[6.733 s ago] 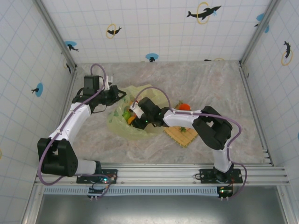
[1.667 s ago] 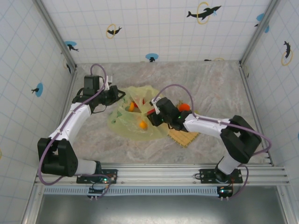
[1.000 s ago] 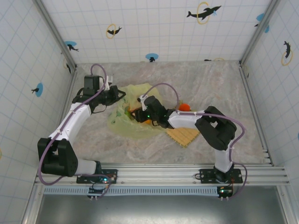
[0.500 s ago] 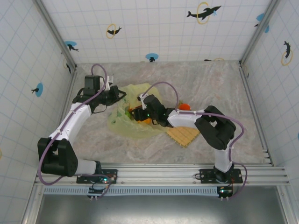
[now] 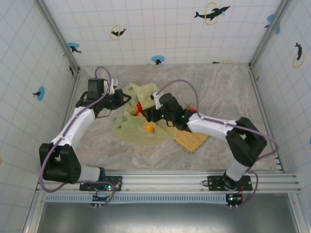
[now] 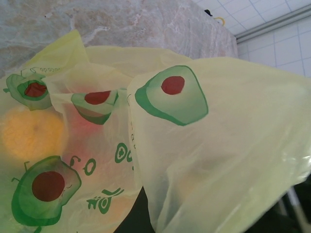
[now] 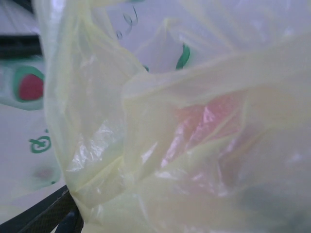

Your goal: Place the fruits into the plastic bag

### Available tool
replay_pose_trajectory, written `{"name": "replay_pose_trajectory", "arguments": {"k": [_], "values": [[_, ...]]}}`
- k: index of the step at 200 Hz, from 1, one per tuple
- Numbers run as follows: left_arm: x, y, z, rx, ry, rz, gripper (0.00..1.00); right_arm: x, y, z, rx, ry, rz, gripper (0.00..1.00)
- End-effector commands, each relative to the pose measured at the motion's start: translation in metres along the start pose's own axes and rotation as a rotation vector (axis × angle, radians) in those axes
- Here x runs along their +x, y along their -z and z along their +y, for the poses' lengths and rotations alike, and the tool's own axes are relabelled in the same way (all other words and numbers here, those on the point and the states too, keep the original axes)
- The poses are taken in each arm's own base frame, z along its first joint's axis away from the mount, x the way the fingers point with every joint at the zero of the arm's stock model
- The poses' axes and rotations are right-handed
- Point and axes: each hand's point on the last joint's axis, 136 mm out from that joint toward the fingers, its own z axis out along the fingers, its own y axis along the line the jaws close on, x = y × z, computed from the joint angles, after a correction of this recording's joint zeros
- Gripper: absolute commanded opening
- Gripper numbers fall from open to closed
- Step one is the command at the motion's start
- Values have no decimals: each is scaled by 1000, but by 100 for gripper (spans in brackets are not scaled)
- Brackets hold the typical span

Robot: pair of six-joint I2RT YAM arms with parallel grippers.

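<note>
The plastic bag (image 5: 127,127) lies crumpled left of centre, yellow-green with avocado prints. My left gripper (image 5: 125,99) is shut on its upper rim; bag film (image 6: 209,145) drapes over that camera. Through the film there a yellow-orange fruit (image 6: 31,133) and a red fruit (image 6: 85,121) glow faintly. My right gripper (image 5: 144,112) reaches into the bag's mouth from the right, its fingers wrapped in plastic (image 7: 97,121). A red fruit (image 5: 139,107) sits at its tips, and red (image 7: 204,121) shows through the film. An orange fruit (image 5: 149,128) lies inside the bag.
The square woven mat (image 5: 193,140) lies right of the bag under the right forearm. An orange-red fruit (image 5: 192,108) peeks out at the mat's far corner. Tiled walls close in the marble table on three sides.
My right gripper has drawn back up and to the right from deep in the bag. An orange fruit now lies uncovered in the bag. The left arm has stayed put.
</note>
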Motion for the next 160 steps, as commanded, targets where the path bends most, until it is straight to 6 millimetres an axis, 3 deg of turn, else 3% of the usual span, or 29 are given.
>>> {"name": "replay_pose_trajectory", "arguments": {"k": [1, 78, 130, 160], "values": [[7, -5, 6, -11, -15, 24, 0, 7, 22, -9, 28, 35, 31, 80], [7, -6, 9, -25, -16, 25, 0, -3, 89, -31, 88, 63, 26, 81], [5, -6, 9, -28, -18, 20, 0, 4, 120, -15, -107, 42, 64, 84], [3, -5, 7, -29, -18, 14, 0, 6, 124, -6, -255, -59, 47, 84]]}}
